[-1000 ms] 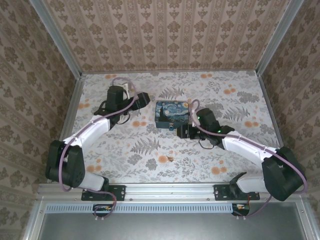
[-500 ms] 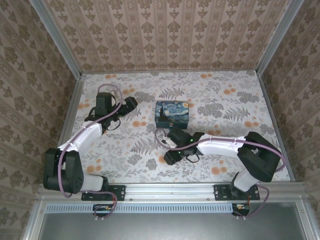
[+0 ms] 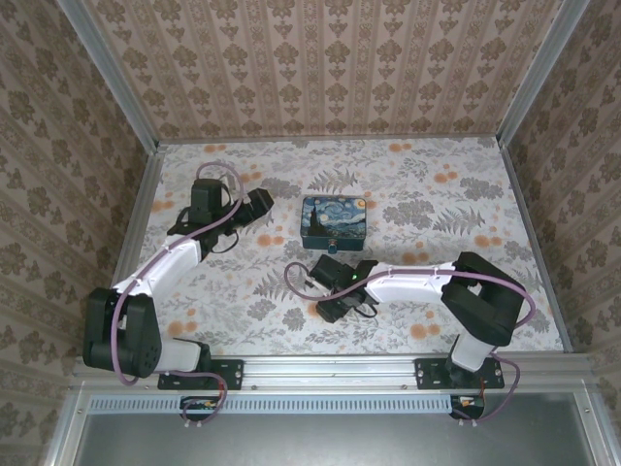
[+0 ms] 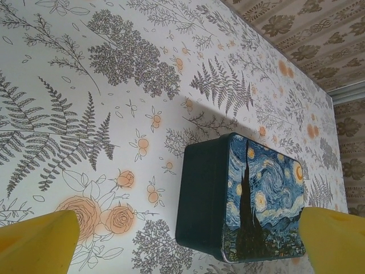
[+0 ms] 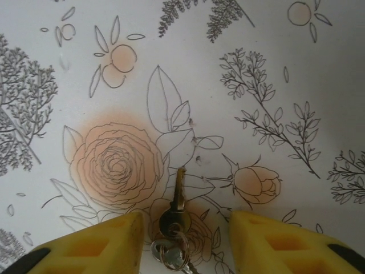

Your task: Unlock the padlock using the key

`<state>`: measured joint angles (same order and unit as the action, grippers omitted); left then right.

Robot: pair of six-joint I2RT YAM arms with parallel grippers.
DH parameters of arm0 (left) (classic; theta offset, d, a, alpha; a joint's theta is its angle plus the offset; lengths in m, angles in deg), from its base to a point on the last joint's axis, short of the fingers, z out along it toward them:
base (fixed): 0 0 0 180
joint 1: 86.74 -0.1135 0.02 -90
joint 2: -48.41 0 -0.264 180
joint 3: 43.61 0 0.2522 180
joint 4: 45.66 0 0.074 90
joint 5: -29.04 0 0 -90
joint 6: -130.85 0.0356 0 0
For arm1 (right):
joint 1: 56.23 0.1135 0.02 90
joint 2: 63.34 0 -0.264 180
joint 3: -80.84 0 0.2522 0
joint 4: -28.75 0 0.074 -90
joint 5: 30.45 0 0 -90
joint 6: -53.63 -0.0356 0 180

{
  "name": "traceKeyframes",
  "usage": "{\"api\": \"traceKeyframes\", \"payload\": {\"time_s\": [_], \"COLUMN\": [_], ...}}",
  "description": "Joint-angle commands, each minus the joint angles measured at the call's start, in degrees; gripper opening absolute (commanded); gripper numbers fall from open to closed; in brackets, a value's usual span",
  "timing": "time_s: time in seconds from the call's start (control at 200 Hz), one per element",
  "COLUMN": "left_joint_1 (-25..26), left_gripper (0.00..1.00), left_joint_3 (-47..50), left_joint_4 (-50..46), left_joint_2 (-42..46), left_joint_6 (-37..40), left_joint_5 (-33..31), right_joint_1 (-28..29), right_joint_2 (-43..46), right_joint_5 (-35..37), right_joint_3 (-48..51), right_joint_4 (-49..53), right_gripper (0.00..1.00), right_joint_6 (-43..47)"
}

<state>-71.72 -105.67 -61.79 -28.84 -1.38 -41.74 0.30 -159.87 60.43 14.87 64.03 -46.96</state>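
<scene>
Key [image 5: 178, 197] lies flat between the jaws of the right end effector [image 5: 184, 235]

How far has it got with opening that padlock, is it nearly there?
Nothing looks done: the key lies flat on the table, not picked up. In hand: the right gripper is over it, a yellow finger on each side, not closed on it. The left gripper is open, facing the printed box. To come: grasp the key, take it to the padlock and turn it.

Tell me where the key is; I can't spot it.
Right wrist view: the key lies flat on the floral table between the right tool's yellow fingers.
</scene>
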Motion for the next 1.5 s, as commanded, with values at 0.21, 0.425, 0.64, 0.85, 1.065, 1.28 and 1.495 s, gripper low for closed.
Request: {"api": "traceKeyframes", "payload": {"time_s": [0.21, 0.425, 0.64, 0.85, 1.065, 1.28, 1.495], "left_joint_1": [0.3, 0.4, 1.4, 3.7, 5.8, 8.9, 9.6], "left_gripper": [1.0, 1.0, 1.0, 1.0, 1.0, 1.0, 1.0], "left_joint_3": [-1.3, -2.0, -2.2, -2.0, -2.4, -2.1, -1.7], "left_joint_4": [0.8, 0.5, 1.3, 2.4, 3.2, 4.1, 4.8], "left_joint_2": [-0.7, -2.2, -3.7, -5.4, -7.1, -7.6, -8.6], "left_joint_6": [0.6, 1.0, 1.3, 1.2, 0.6, -0.2, -0.8], "left_joint_5": [0.7, 1.8, 2.5, 3.2, 3.5, 3.1, 2.8], "right_joint_1": [1.0, -2.9, -9.3, -13.5, -15.8, -16.1, -16.1], "right_joint_2": [-2.2, 0.9, 7.3, 9.7, 11.7, 14.5, 9.8], "right_joint_5": [3.4, -2.4, -12.6, -18.3, -20.5, -21.1, -20.1], "right_joint_3": [0.8, 1.4, 2.9, 5.5, 9.2, 11.9, 11.1], "right_joint_4": [1.8, -1.2, -8.8, -15.9, -20.2, -20.9, -19.8], "right_gripper": [0.24, 0.0, 0.0, 0.0, 0.0, 0.0, 0.41], "right_joint_6": [-0.6, -1.8, -6.9, -12.3, -15.9, -18.3, -17.3]}}
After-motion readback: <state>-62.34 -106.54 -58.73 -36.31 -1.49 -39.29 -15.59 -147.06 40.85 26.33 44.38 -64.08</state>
